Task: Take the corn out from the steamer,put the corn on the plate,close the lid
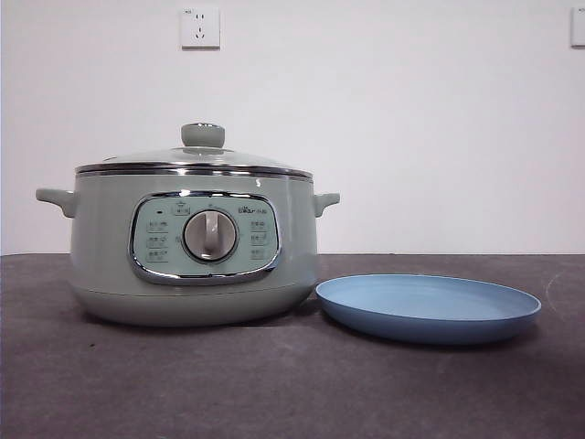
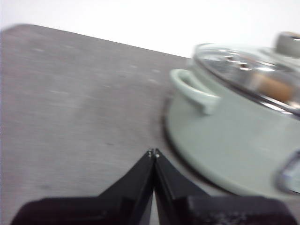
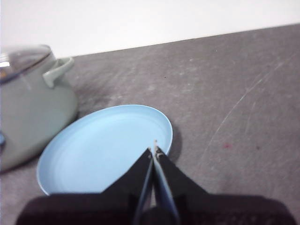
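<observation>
Left gripper — jaws pressed together, holding nothing; hangs above bare table. Just ahead and to one side of its tips stands the steamer, its near side handle the closest part.

Right gripper — jaws likewise shut and empty; hovers short of the light-blue plate, pointing toward it; the plate lies just beside the steamer, apart from it or barely so.

Lid — glass dome, chrome rim, pale green knob; seated on the pot. Judged heavy for its size, smooth and breakable; the knob is the only sound hold, taken from above.

Corn — farthest from either claw, an orange-tan blur seen through the glass, inside the steamer. Likely stiff, light, rounded, apt to roll; best pinched across its middle.
</observation>
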Robot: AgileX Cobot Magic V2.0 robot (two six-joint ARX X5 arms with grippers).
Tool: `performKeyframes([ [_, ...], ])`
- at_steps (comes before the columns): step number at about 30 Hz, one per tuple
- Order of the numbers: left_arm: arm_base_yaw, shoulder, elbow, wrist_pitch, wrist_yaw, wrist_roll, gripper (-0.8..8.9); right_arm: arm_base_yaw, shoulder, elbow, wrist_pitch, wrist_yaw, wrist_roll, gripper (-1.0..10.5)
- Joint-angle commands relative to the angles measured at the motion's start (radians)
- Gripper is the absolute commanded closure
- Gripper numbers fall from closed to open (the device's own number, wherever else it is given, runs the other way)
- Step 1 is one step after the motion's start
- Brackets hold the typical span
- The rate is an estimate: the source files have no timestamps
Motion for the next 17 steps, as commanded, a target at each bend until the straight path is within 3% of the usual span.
performKeyframes([
  [1,0.002,-0.002,0.031,-0.013,0.065,-0.055,8.21,0.001,0.002,0.028,0.014,-0.001,0.107,9.6],
  [6,0.002,-0.001,0.136,-0.098,0.066,-0.06,8.21,0.001,0.05,0.136,0.013,-0.006,0.107,9.6],
  [12,0.002,0.042,0.286,-0.171,0.152,-0.057,8.21,0.001,0.209,0.308,0.003,-0.11,0.1,9.6],
  [17,0.002,0.124,0.433,-0.267,0.241,-0.024,8.21,0.001,0.394,0.498,-0.134,-0.243,0.001,9.6],
])
